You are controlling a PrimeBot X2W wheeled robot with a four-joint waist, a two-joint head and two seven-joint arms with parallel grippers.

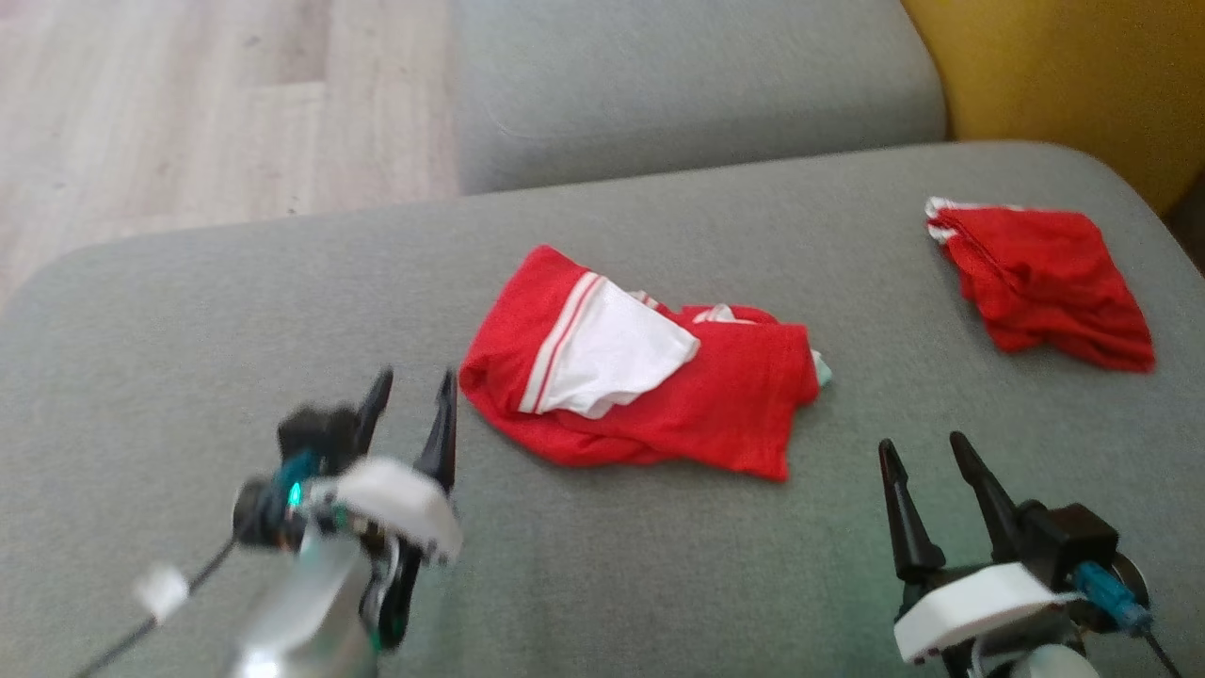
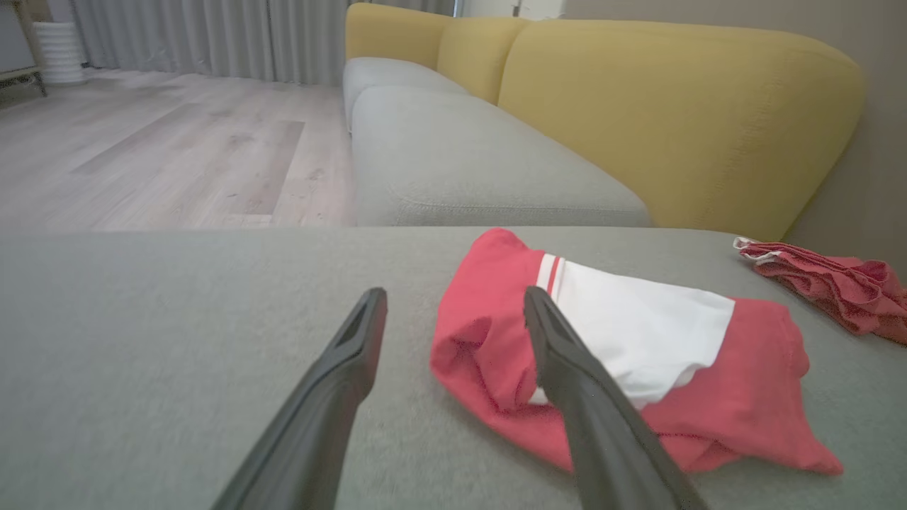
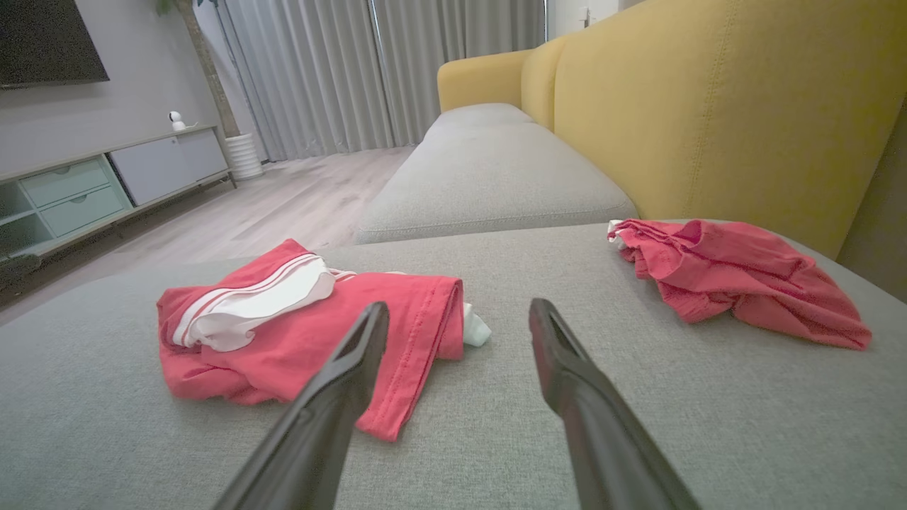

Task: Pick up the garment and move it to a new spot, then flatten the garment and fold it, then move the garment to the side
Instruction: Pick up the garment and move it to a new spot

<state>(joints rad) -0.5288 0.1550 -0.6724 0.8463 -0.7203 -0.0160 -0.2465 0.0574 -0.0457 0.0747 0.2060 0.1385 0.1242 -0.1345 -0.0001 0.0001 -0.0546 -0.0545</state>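
The red-and-white garment point(image 1: 659, 395) is lying loosely folded in the middle of the grey sofa cushion point(image 1: 188, 320), with the white striped panel facing up. The left gripper point(image 1: 412, 400) is just beside the garment's left edge, fingers spread apart with nothing between them. The right gripper point(image 1: 923, 457) is nearer the front right, also wide apart and empty, clear of the cloth. A second red garment point(image 1: 1045, 282) is crumpled at the far right, near the yellow backrest point(image 1: 1064, 66).

The garment point(image 1: 715, 414) was red with a white panel edged in thin red and white stripes. The second cloth point(image 1: 1045, 282) was red, perhaps white-trimmed at one corner. The seat cushion point(image 1: 188, 330) was grey, the backrest point(image 2: 673, 113) mustard yellow, the floor point(image 1: 188, 113) pale wood-grain.
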